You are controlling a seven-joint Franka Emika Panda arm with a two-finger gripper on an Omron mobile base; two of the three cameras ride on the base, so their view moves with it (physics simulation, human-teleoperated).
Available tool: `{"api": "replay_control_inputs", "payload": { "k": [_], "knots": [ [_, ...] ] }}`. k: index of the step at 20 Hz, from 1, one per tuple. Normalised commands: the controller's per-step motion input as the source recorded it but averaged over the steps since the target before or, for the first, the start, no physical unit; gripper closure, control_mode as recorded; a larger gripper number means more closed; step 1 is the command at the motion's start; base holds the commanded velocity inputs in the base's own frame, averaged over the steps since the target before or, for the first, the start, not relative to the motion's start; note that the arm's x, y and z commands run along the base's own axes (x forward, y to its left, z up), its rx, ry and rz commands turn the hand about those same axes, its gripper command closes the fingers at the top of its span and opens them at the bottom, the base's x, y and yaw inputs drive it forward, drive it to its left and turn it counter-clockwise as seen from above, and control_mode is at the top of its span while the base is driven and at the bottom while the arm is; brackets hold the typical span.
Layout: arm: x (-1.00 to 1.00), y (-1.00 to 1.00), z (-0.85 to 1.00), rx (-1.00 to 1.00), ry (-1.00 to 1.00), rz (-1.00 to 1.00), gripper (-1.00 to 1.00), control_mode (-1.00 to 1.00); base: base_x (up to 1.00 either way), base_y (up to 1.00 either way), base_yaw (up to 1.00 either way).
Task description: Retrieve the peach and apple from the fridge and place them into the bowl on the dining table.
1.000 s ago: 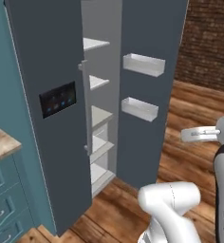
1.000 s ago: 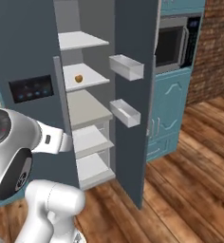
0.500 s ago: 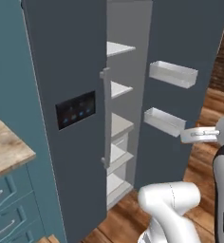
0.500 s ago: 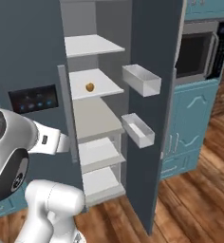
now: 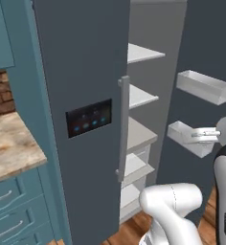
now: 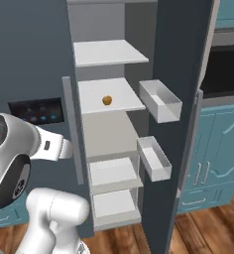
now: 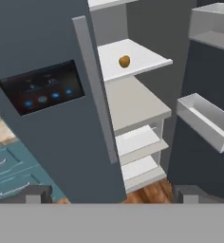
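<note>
So you're parked right in front of the fridge (image 6: 34, 59), with its right door (image 6: 181, 74) swung wide and the left door shut. There's a small round orange-brown fruit (image 7: 124, 61), looks like the peach but I can't say for sure, sitting alone on the second white shelf (image 6: 109, 95) from the top inside the fridge, roughly mid-shelf. In the hand view it's up above and well ahead of your fingers (image 7: 39, 195), which sit at the bottom edge, spread wide apart with nothing between them. Nowhere near touching the fruit.

The left fridge door has the long grey handle (image 5: 123, 127) running down its edge, and the black panel with blue lights (image 5: 88, 117) just left of that handle. Two white bins (image 6: 160, 100) hang on the inside of the open fridge door, one above the other. To the left of the fridge there's a marbled surface (image 5: 9, 148) over teal drawers (image 5: 12, 217); to the right of it, teal cabinets (image 6: 215, 149) under a dark oven (image 6: 223, 67).
</note>
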Motion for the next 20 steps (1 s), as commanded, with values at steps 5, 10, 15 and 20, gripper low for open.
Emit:
{"api": "replay_control_inputs", "payload": {
  "k": [5, 10, 15, 20],
  "knots": [
    [0.0, 0.0, 0.0, 0.0, 0.0, 0.0, -1.0, 1.0, 0.11, -0.3, 0.2],
    [0.0, 0.0, 0.0, 0.0, 0.0, 0.0, -1.0, 1.0, 0.11, -0.26, 0.14],
    [0.0, 0.0, 0.0, 0.0, 0.0, 0.0, -1.0, 1.0, 0.05, -0.46, 0.13],
    [0.0, 0.0, 0.0, 0.0, 0.0, 0.0, -1.0, 1.0, 0.0, -0.62, 0.11]
  ]
}}
